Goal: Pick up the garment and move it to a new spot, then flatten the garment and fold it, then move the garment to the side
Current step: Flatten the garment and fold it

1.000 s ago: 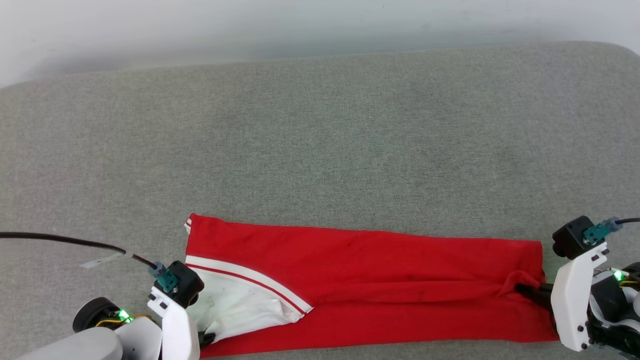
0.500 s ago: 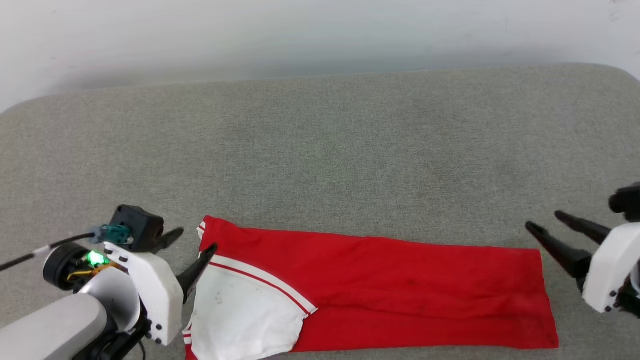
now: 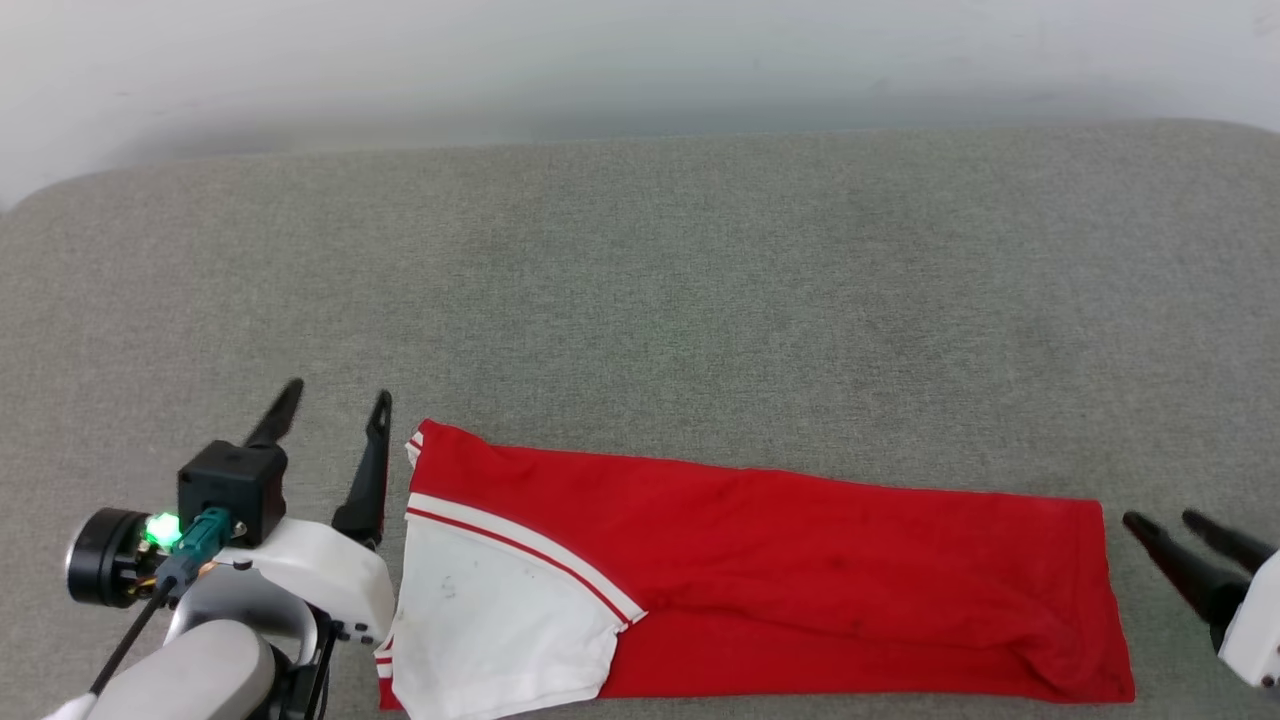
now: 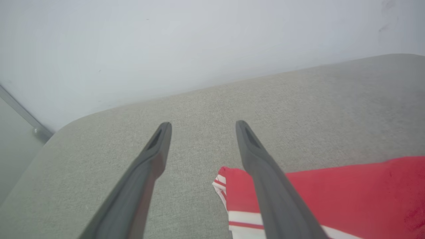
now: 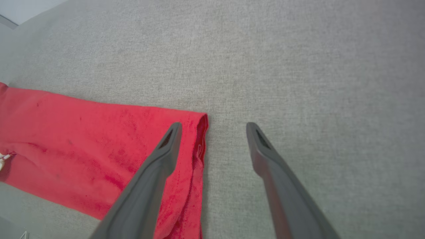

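The garment lies folded into a long red band along the near edge of the grey surface, its white sleeve with striped trim at the left end. My left gripper stands open just left of the garment's far left corner, holding nothing. At the lower right, my right gripper is open beside the garment's right hem, lifted off it. In the right wrist view one finger hangs over the red cloth and the other over bare surface.
The grey padded surface stretches wide beyond the garment, ending at a pale wall. Its rounded left corner shows in the left wrist view.
Both grippers have let go of the garment's ends and opened, then lifted away to either side. The garment has settled flat. The head camera has shifted slightly.
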Tool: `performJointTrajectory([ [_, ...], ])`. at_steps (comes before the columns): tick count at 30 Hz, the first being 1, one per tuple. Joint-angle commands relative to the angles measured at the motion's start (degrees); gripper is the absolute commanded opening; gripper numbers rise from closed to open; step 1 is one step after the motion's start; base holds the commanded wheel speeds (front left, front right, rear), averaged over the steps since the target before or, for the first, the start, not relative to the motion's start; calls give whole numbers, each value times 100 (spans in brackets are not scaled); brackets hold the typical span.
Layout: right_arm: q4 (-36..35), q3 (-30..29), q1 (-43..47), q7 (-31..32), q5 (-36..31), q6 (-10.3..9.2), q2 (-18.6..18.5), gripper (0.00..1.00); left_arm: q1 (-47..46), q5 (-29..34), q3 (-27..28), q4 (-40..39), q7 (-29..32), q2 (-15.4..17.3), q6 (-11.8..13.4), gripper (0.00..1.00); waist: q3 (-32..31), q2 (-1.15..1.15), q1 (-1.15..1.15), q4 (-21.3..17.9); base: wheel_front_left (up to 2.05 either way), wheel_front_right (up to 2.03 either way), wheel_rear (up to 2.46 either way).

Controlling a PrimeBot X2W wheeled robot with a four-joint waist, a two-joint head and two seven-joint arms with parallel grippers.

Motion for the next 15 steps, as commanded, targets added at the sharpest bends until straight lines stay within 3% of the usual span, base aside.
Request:
performJointTrajectory([
  [1, 40, -60, 166, 119, 140, -1, 115, 100, 179, 276, 279, -58, -36, -107, 117, 100, 19, 0, 0, 30, 0, 0, 0],
  [6, 54, -152, 352, 369, 449, -1, 256, 100, 772, 884, 1067, -198, -33, -477, 257, 100, 85, 0, 0, 91, 0, 0, 0],
  [15, 315, 46, 542, 785, 871, -2, 695, 100, 1869, 2121, 2440, -255, -29, -1520, -84, 100, 180, 0, 0, 271, 0, 0, 0],
])
